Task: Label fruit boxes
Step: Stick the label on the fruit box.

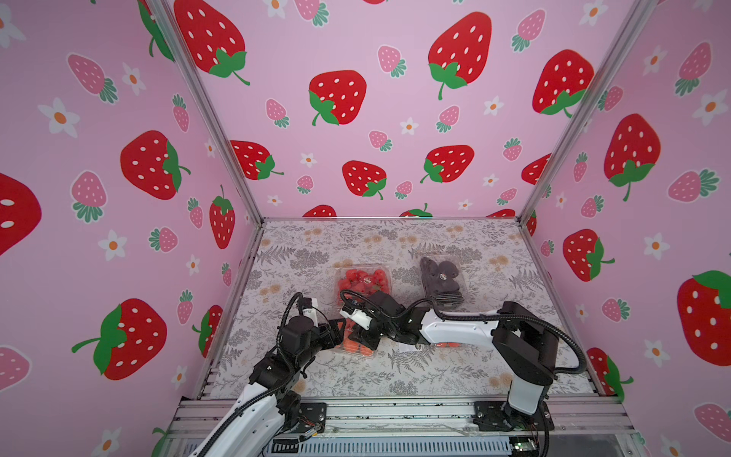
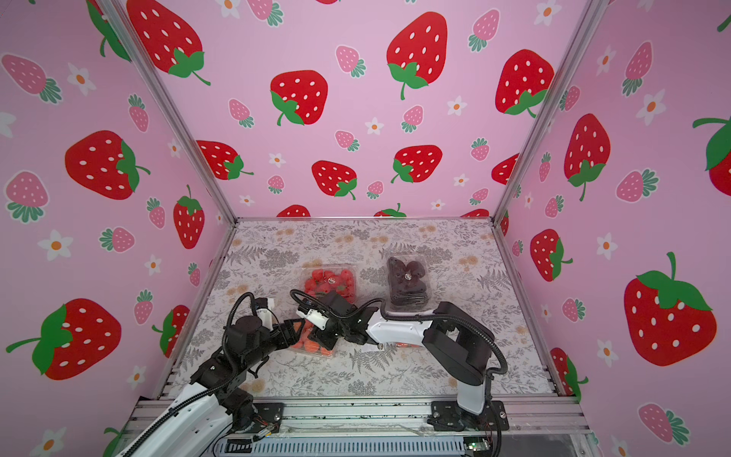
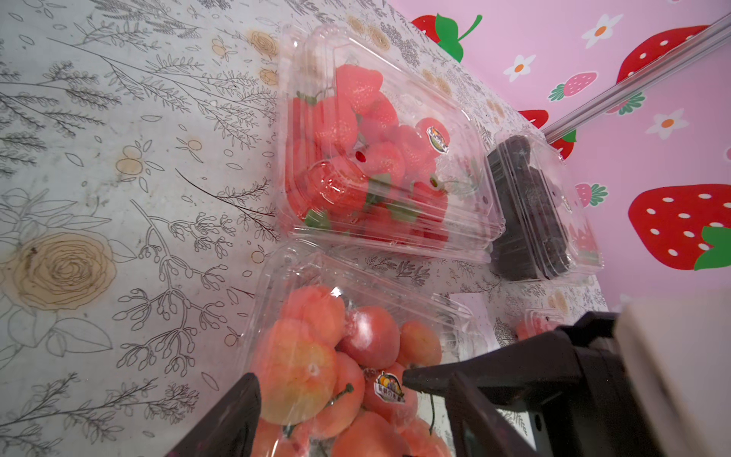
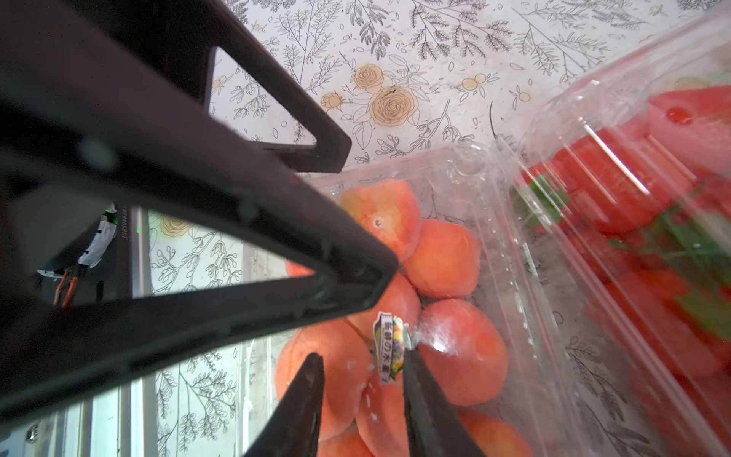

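Note:
The box of orange-pink fruits [image 3: 316,356] lies at the table's near middle, under the open fingers of my left gripper [image 3: 354,380]. A small fruit sticker [image 4: 387,348] sits on its lid with one edge curled up. My right gripper [image 4: 362,356] hovers just over that lid, fingers apart, one tip touching the sticker. The strawberry box [image 1: 362,279] and the dark-fruit box [image 1: 441,281] lie further back, each with a sticker on its lid. The small box [image 3: 538,324] of orange-red fruits is mostly hidden under my right arm.
A flat white sheet [image 3: 466,304] lies on the floral tabletop [image 1: 455,376] between the orange-pink box and the small box. Pink strawberry-print walls [image 1: 118,198] close the table on three sides. An aluminium rail [image 1: 395,411] runs along the front edge.

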Robot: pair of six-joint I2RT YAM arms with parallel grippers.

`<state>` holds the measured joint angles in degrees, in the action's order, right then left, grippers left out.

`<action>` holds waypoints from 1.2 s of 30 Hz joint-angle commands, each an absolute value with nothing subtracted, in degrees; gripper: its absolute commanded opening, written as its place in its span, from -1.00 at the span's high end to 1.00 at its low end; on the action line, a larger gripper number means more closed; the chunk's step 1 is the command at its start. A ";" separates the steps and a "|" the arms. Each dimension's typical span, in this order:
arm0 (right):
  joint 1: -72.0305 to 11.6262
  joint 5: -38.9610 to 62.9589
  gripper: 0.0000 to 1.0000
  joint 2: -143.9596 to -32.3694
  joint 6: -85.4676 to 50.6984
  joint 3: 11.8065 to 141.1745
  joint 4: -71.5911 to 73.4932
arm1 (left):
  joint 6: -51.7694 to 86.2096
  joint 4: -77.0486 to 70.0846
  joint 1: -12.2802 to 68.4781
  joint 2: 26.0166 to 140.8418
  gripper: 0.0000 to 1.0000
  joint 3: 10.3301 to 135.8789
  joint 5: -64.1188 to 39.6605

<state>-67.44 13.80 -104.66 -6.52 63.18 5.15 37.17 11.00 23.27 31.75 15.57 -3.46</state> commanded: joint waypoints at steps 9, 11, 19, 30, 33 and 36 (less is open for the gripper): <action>-65.48 17.41 0.73 -100.23 -9.26 59.15 12.22 | 34.10 11.24 23.25 31.48 0.49 19.18 -4.83; -65.41 18.15 0.88 -101.67 -9.48 60.15 12.34 | 34.19 10.54 23.29 32.18 0.52 19.03 -5.31; -64.36 19.87 1.00 -105.85 -10.96 61.08 14.51 | 35.22 4.71 23.29 36.77 0.61 17.73 -9.54; -63.79 22.34 1.00 -104.63 -13.16 56.39 18.78 | 36.76 0.13 25.67 42.80 0.84 17.39 -10.57; -62.51 22.83 1.00 -101.01 -13.78 52.84 21.75 | 36.74 -0.26 30.35 44.34 0.96 17.70 -6.35; -61.86 21.16 1.00 -95.93 -13.65 48.54 24.48 | 36.47 0.91 33.68 47.44 0.99 19.19 -3.56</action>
<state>-62.61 22.11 -100.20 -13.41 50.74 20.82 36.29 1.15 31.79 45.80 16.78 -7.14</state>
